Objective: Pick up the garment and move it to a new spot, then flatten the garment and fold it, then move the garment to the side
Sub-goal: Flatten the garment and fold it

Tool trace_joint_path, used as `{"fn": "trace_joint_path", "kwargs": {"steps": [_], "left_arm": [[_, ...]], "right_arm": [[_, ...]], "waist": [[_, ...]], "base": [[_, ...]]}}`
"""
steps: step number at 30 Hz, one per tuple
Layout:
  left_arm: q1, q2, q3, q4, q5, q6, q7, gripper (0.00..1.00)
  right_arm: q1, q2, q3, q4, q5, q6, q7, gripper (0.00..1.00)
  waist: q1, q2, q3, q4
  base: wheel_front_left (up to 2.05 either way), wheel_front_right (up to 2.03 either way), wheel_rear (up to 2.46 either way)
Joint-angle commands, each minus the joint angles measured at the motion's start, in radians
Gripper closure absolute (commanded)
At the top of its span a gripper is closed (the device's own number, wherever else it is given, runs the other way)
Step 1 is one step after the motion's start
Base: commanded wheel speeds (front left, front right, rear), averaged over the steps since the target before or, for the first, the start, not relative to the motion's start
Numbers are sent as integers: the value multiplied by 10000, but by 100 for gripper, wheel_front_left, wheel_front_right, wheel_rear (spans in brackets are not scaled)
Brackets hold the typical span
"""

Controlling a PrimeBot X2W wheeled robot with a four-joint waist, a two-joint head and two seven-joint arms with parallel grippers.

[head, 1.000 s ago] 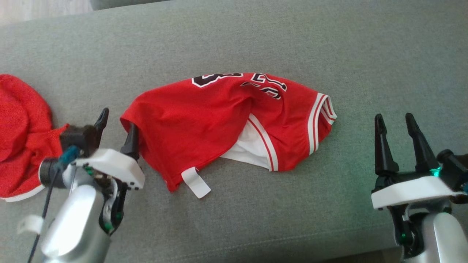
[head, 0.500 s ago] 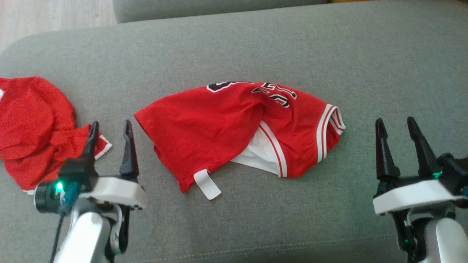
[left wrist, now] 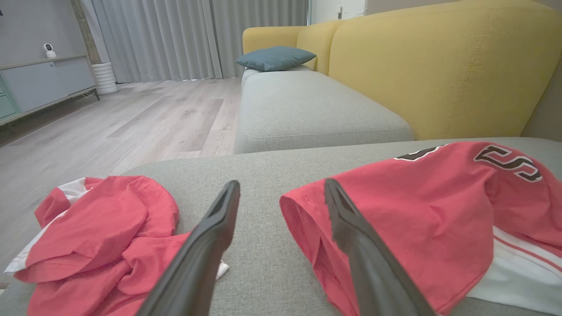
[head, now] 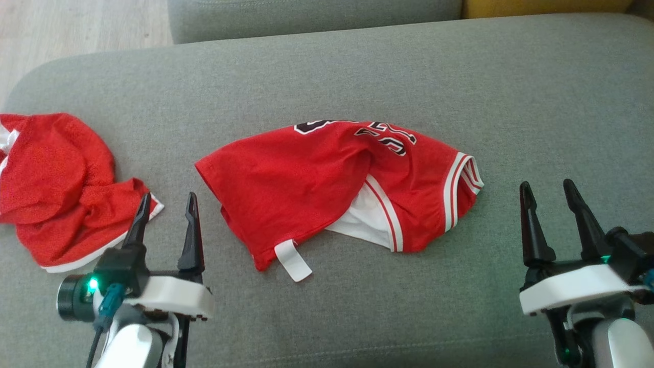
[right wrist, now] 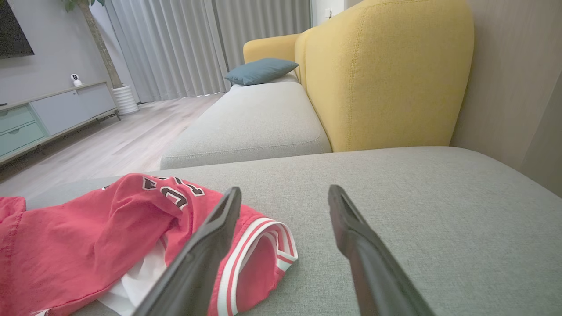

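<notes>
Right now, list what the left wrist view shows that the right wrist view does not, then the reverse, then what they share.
Left wrist view, not the right: the open left gripper and the crumpled red garment beside it. Right wrist view, not the left: the open right gripper, a white-striped armhole and a dark screen. Both: the red jersey, grey seat, yellow sofa back and blue cushion.

Red jersey (head: 306,184) crumpled mid-cushion, white trim, white tag (head: 293,260) at front edge.
</notes>
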Motion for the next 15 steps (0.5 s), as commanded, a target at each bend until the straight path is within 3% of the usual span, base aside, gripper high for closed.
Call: {"fn": "trace_joint_path", "kwargs": {"steps": [1,8,15], "left_arm": [[-311,242,309,-368,80,62,-19,0],[-478,236,207,-352,81,21,-10,0],[-938,47,-72,-407,209,-17,-12,0]], "right_arm": [[-238,-49,266,-422,-23,40,16,0],[-304,-49,457,-308,-130,40,170,0],[-599,-456,1596,822,72,40,518,0]], "waist": [[0,-1,30,5],[0,-1,184,91],[0,-1,687,424]], "base": [[0,0,0],[0,0,0],[0,0,0]]}}
